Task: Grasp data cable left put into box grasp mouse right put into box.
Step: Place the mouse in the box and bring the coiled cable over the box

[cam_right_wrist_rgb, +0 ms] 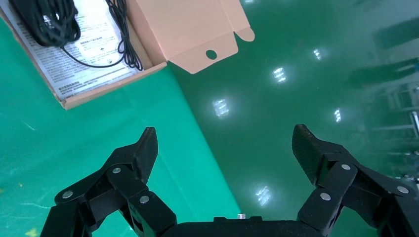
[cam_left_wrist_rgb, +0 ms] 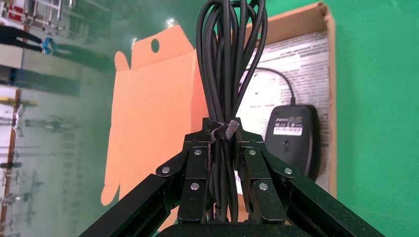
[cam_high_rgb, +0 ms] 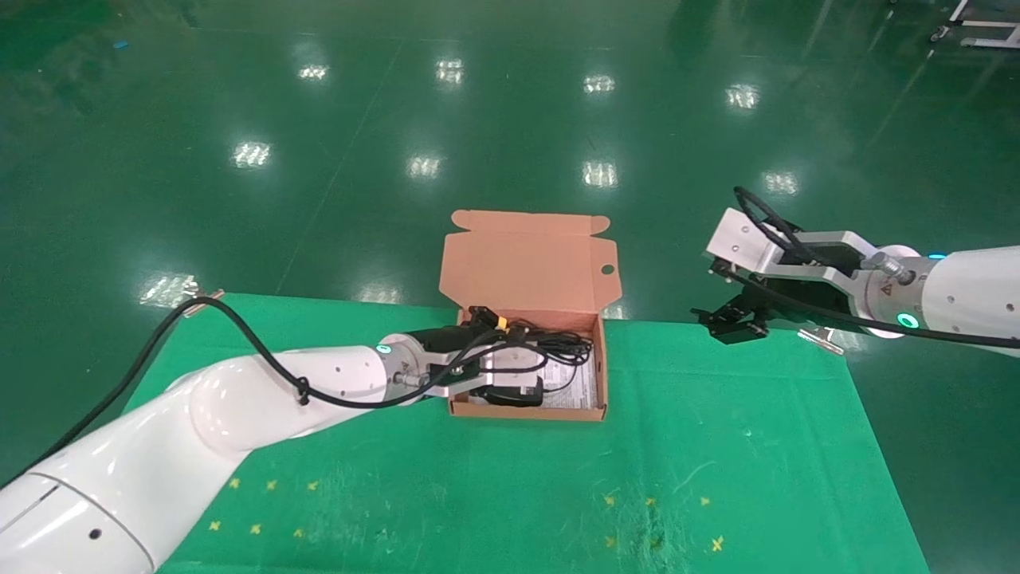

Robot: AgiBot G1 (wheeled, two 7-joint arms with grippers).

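The black fingers (cam_left_wrist_rgb: 197,170) of the left gripper (cam_left_wrist_rgb: 223,148) are clamped together on the data cable (cam_left_wrist_rgb: 225,64), a thin black cable gathered into a long narrow looped bundle and cinched by a small grey tie just at the fingertips. In the head view this left gripper (cam_high_rgb: 478,371) reaches over the near left part of the box (cam_high_rgb: 603,363), a small shallow salmon-brown cardboard mailer, and the cable bundle (cam_high_rgb: 550,344) stretches from the gripper across the box interior, above the white printed sheet (cam_high_rgb: 578,387) that lines the bottom; whether the bundle touches the sheet cannot be told. The flap lid (cam_high_rgb: 530,267), with side tabs and one round hole, stands open on the far side. The mouse (cam_left_wrist_rgb: 292,138), a small black oval wired one, lies inside the box on the sheet beside the held bundle, its thin black cord curving away over the print. The box rests on a green cloth-covered table (cam_high_rgb: 717,446) near its far edge. The right gripper (cam_right_wrist_rgb: 225,143) hangs well apart from the box, above the table's far edge, short of its far right corner, its two black fingers (cam_right_wrist_rgb: 143,148) spread wide with nothing between them.
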